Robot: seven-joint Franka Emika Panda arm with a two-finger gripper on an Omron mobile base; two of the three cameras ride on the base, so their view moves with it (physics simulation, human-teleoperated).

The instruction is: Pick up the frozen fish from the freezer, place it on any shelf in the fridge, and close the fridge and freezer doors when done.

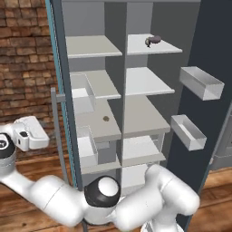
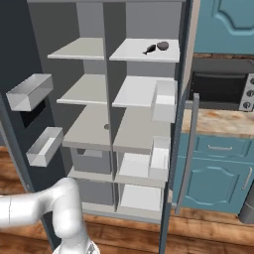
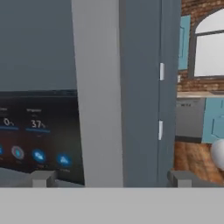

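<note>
The tall slate-blue cabinet stands with both doors swung wide. The frozen fish [image 1: 148,42] [image 2: 149,49], tiny and black, lies on the top right shelf, in the fridge half. A dark maroon lump [image 1: 156,39] [image 2: 162,46] sits beside it. The freezer door [image 1: 62,90] hangs open at the left, and its black panel with blue lights [image 3: 35,131] faces my hand camera. My gripper [image 3: 111,178] is open and holds nothing. Its white hand [image 1: 32,132] hovers left of that door's outer face, near the grey bar handle [image 1: 53,131]. The fridge door [image 2: 181,124] stands open at the right.
Bins hang on the inside of both doors [image 1: 201,82] [image 2: 163,99]. A small brown speck [image 1: 106,118] lies on a middle left shelf. Right of the cabinet are an oven [image 2: 218,89], a wooden counter and blue cupboards [image 2: 218,173]. A brick wall [image 1: 22,68] stands at the left.
</note>
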